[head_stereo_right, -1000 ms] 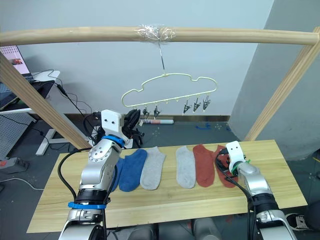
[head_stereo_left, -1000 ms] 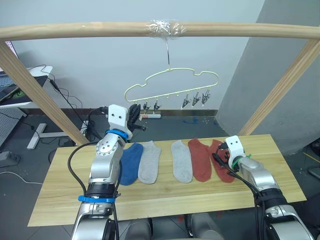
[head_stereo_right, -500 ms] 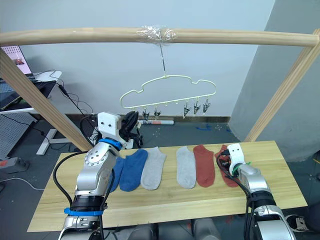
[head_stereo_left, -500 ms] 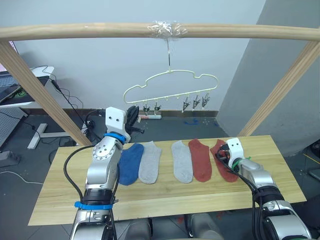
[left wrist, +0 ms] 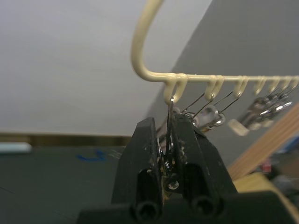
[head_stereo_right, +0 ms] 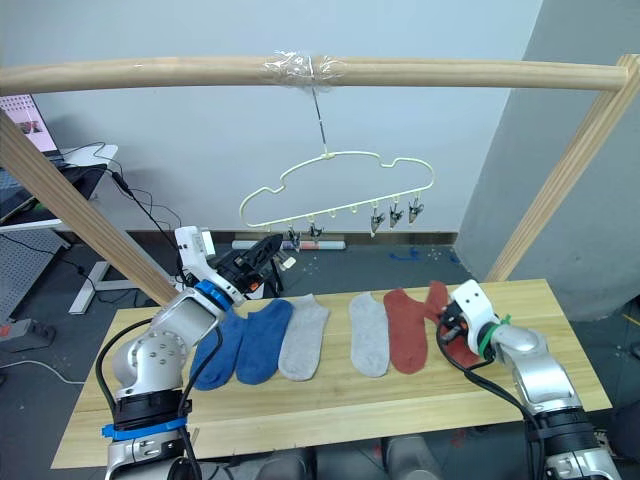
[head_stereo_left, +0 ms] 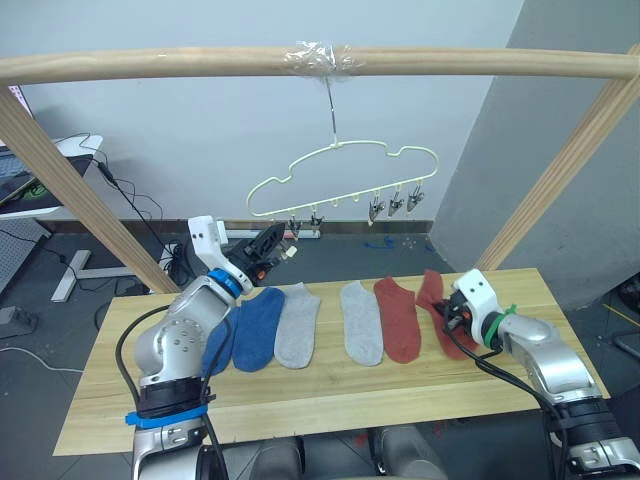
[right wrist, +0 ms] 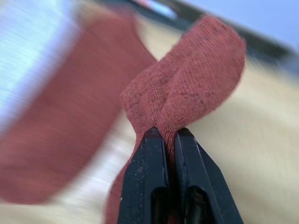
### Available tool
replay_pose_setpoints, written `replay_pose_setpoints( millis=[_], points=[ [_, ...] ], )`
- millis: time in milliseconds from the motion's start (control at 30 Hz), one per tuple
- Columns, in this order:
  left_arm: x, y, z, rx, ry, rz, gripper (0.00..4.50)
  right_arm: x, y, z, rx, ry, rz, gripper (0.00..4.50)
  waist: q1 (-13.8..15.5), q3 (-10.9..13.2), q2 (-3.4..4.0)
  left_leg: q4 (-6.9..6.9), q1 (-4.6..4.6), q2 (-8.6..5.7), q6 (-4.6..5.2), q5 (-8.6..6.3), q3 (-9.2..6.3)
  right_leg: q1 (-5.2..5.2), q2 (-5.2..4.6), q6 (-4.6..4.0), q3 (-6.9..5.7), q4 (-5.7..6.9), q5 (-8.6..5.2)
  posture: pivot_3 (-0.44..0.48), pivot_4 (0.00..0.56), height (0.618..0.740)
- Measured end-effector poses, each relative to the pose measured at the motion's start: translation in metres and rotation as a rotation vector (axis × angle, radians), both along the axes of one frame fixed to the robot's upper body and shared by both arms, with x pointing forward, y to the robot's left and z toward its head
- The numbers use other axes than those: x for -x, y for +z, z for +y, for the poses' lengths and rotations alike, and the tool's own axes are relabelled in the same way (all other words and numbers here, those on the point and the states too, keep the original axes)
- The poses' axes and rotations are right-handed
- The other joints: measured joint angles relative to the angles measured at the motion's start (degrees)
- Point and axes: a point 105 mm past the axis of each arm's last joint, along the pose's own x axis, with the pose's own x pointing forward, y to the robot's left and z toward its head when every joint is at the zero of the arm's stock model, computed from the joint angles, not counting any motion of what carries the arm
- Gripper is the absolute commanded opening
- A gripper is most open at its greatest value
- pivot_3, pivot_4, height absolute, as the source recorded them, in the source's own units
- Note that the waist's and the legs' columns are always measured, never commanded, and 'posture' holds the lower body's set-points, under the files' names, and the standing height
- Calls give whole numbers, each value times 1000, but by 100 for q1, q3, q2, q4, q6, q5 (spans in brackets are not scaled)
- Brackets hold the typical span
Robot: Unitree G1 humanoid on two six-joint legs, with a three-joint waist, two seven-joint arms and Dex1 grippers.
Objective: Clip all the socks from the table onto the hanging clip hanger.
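The right tool (right wrist: 169, 135) pinches a folded rust-red knit sock (right wrist: 196, 84) off the plank counter (head_stereo_left: 330, 385), while the left tool (left wrist: 167, 128) squeezes the wavy hanger's (head_stereo_left: 340, 160) 9 o'clock end metal clip (left wrist: 169, 140).

My left arm is bent at the elbow and raised, the forearm going up and forward, and the left hand (left wrist: 167, 140) has its two black fingers pressed together on the leftmost clip (left wrist: 169, 122). My right arm is stretched forward and low, with the wrist turned inward. The right hand (right wrist: 170, 134) has its fingers pressed tight on a fold of the rust-red sock (right wrist: 187, 98), whose end stands up from the hand.
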Motion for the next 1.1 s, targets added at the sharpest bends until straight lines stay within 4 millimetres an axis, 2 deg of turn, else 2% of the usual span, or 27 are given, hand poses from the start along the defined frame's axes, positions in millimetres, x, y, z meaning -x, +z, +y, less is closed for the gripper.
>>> replay_pose_setpoints(
  millis=[67,133,233,300,333,567,667,867,1100],
  points=[
    [3,6,3,66,-37,27,103,8,18,38,-84,113,-2,88,1,0,-1,0,-2,5,0,0,-7,0,7,0,-5,-2,0,-50,119,740],
    [5,8,2,101,-63,47,103,15,25,69,-150,198,17,88,19,0,-2,0,-7,4,-1,0,-7,-2,6,-1,-5,-6,0,-49,132,740],
    [6,11,0,116,-89,66,103,16,42,119,-268,295,44,88,29,8,-16,3,-14,2,-2,0,-5,-7,5,-3,-2,-7,2,-47,118,740],
    [7,11,-3,119,-99,71,103,17,59,146,-328,363,30,88,49,8,-15,3,-15,2,-2,0,-8,-8,5,-3,-5,-8,2,-45,114,740],
    [7,11,-3,125,-99,72,103,17,64,152,-342,378,24,88,60,7,-17,2,-18,3,-3,0,-10,-8,4,-3,-7,-10,1,-38,106,740],
    [11,12,-2,145,-93,76,103,14,61,160,-375,373,70,88,110,1,-23,2,-24,-5,-5,-2,-8,-13,-9,-5,-9,-11,2,-27,107,740],
    [11,11,-4,157,-97,80,103,13,71,167,-401,395,62,88,85,-1,-22,2,-23,-2,-5,-1,-10,-20,-4,-5,-11,0,2,-27,97,740],
    [13,11,-3,160,-94,82,103,16,74,174,-452,399,97,88,84,-4,-24,2,-27,-3,-5,-1,-7,-21,-4,-5,-7,-4,2,-27,100,740],
    [13,13,-3,173,-98,77,103,14,86,180,-487,410,89,88,84,-4,-24,2,-29,-2,-5,-1,-8,-25,-4,-6,-8,-1,3,-29,104,740]
  ],
)
